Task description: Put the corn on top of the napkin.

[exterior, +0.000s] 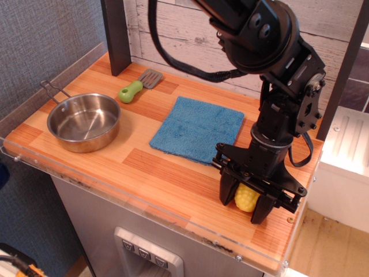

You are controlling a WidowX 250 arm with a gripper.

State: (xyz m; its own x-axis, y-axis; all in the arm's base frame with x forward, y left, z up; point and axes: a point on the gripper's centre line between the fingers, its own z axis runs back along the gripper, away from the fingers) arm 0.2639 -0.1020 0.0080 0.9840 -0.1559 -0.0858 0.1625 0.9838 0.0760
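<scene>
The corn (246,198), a yellow toy cob, lies on the wooden table near the front right edge; only its near end shows between the fingers. My gripper (244,201) is down over it, black fingers (227,193) pressed against both sides of the cob. The napkin (196,128), a blue square terry cloth, lies flat in the middle of the table, just up and left of the gripper, with nothing on it.
A steel pan (83,121) sits at the left. A spatula with a green handle (131,91) lies behind it. A dark post (117,34) stands at the back left. The table's clear-rimmed front edge (230,254) is close below the gripper.
</scene>
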